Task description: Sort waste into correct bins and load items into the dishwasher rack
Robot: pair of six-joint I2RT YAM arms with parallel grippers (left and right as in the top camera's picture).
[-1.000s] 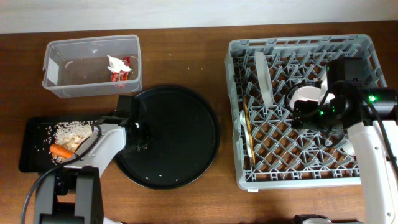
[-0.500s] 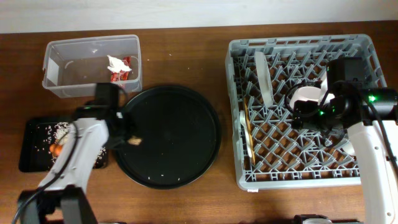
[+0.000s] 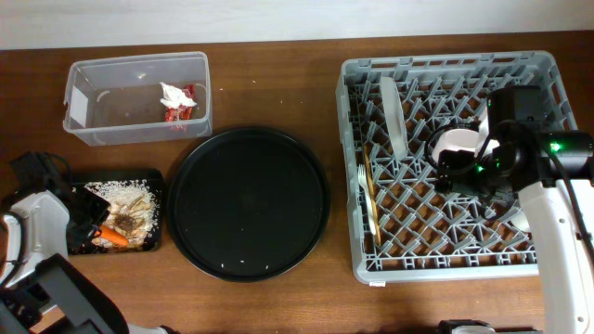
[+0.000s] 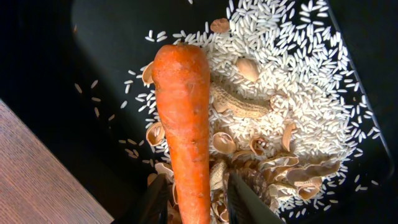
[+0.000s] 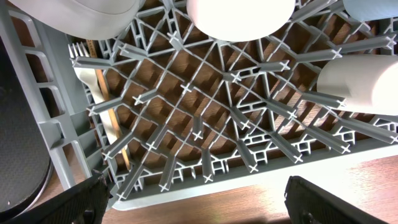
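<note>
— Nearest, left of the round tray [image 3: 249, 202]?
— Flat black tray [image 3: 159, 211], just beside the round one. Inside, a carrot [image 4: 183, 124] lying on a spread of rice [image 4: 298, 81] and nut shells [image 4: 239, 102].

— Left gripper [image 4: 196, 205]?
— Low over that flat tray, fingers spread either side of the carrot's thinner end. Possibly brushing it on one side, too tight to tell; clear gap on the other.

— And right of the round tray?
— Grey rack [image 3: 349, 167], close by but apart. Chopsticks [image 3: 371, 199] and fork [image 3: 361, 176] lying along the side nearest the round tray. Plate [image 3: 393, 116] standing on edge between pegs, farther in. Bowl [image 3: 455, 141] farther right again, partly under the arm.

— Right gripper [image 5: 199, 199]?
— Above the rack's lattice floor, fingers wide apart, nothing between them.

— Farthest back?
— Clear tub [image 3: 93, 70], beyond the round tray and to its left, near its far rim. Red-and-white wrapper [image 3: 181, 111] and white tissue [image 3: 172, 93] together in the end closest to the round tray.
</note>
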